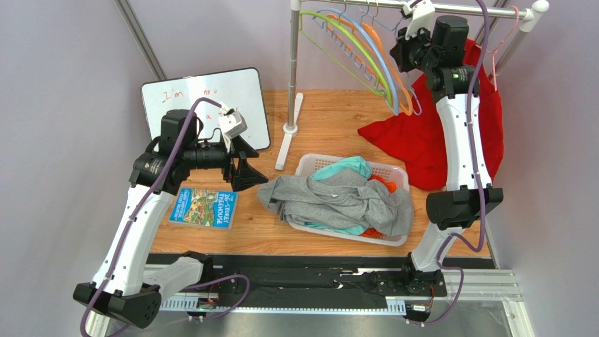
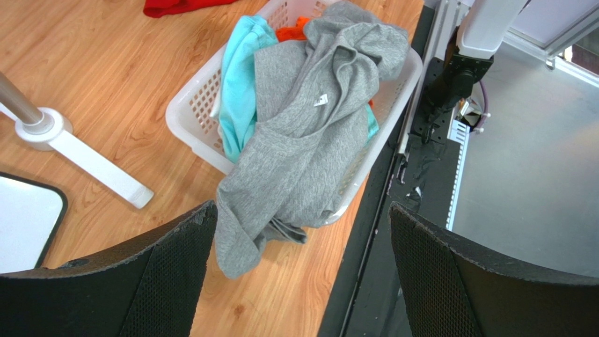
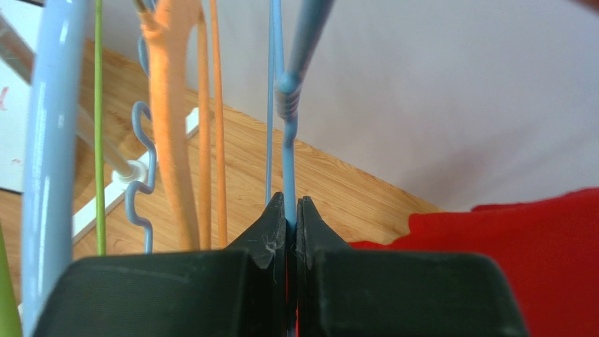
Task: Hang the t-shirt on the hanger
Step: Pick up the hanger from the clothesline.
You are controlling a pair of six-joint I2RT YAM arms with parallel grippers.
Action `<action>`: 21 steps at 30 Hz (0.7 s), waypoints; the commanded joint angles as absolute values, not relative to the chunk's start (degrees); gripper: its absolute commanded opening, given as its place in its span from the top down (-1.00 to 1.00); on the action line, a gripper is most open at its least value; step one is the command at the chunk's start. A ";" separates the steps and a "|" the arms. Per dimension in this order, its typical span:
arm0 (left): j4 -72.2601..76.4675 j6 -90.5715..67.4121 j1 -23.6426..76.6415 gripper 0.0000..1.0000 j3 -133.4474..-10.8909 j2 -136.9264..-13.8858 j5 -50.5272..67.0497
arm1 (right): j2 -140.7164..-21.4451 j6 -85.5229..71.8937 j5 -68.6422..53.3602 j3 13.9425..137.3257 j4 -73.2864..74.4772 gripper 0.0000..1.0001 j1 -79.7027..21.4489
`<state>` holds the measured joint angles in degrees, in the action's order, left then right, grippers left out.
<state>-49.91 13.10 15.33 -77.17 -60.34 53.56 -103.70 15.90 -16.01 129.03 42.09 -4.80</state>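
The grey t-shirt (image 1: 337, 200) lies crumpled over the front of the white basket (image 1: 309, 163), one end hanging onto the table. In the left wrist view the t-shirt (image 2: 309, 140) shows a small white label at the neck. My left gripper (image 1: 242, 175) hovers left of the basket, open, with nothing between its fingers (image 2: 162, 281). My right gripper (image 1: 404, 56) is raised at the clothes rail. In the right wrist view it (image 3: 292, 210) is shut on the thin blue hanger (image 3: 289, 154), which runs up from between the jaws.
Green, orange and a thicker light-blue hanger (image 3: 49, 140) hang close on the left of the held one. A red t-shirt (image 1: 436, 140) hangs at the right and a teal garment (image 1: 344, 168) lies in the basket. The rack pole (image 1: 294, 70), a whiteboard (image 1: 204, 105) and a book (image 1: 204, 207) stand left.
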 commanded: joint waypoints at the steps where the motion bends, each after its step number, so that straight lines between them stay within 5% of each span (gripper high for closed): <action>1: -48.25 13.18 15.12 -0.90 -77.26 -60.99 54.49 | -97.57 15.38 -14.24 128.68 37.35 1.00 -2.03; 16: -48.16 13.44 15.12 -0.90 -77.26 -61.00 53.97 | -89.30 18.36 -14.23 123.40 41.30 1.00 5.44; 21: -48.96 14.41 15.12 -0.92 -76.99 -61.35 53.96 | -79.75 22.66 -15.03 113.06 49.74 1.00 6.24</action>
<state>-49.45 12.99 15.33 -77.17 -61.60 53.43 -88.18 18.39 -14.87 119.31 43.33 5.87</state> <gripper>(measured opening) 0.956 0.010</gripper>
